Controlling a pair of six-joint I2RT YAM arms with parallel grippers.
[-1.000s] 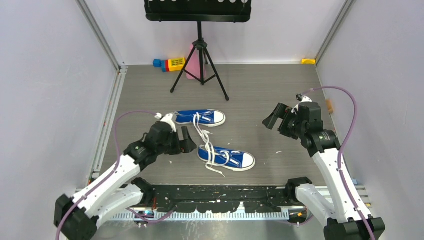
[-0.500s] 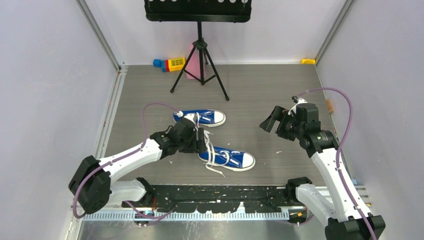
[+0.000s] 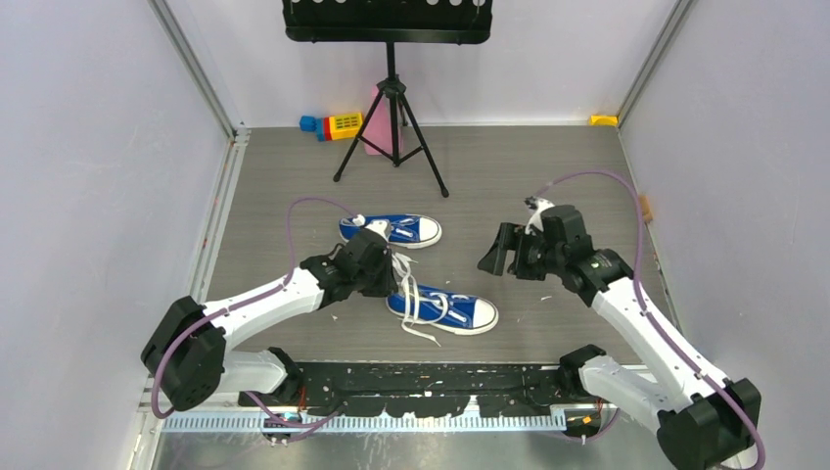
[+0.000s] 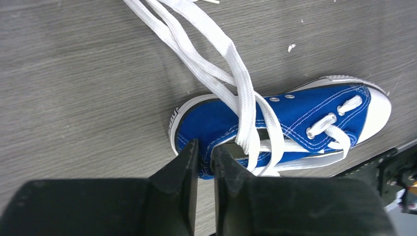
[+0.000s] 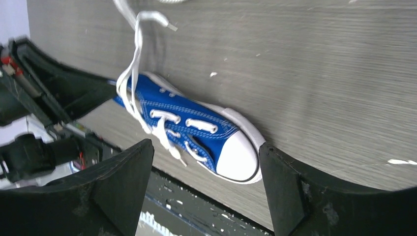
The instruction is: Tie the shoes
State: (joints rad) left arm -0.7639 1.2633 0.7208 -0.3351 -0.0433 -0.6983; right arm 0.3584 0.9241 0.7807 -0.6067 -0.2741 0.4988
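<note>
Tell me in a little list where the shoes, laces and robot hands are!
Near shoe: upright, toe pointing right
Far shoe: behind it, toe right too
Laces: untied, trailing loose over the table
Left gripper: at near shoe's heel, fingers almost together, grip unclear
Right gripper: open wide, right of both shoes

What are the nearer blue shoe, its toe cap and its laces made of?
The shoe looks like matte blue canvas, with white stitching showing. Its toe cap is probably rubber: smooth, white, slightly glossy. The laces seem flat woven fabric, limp and matte.
</note>
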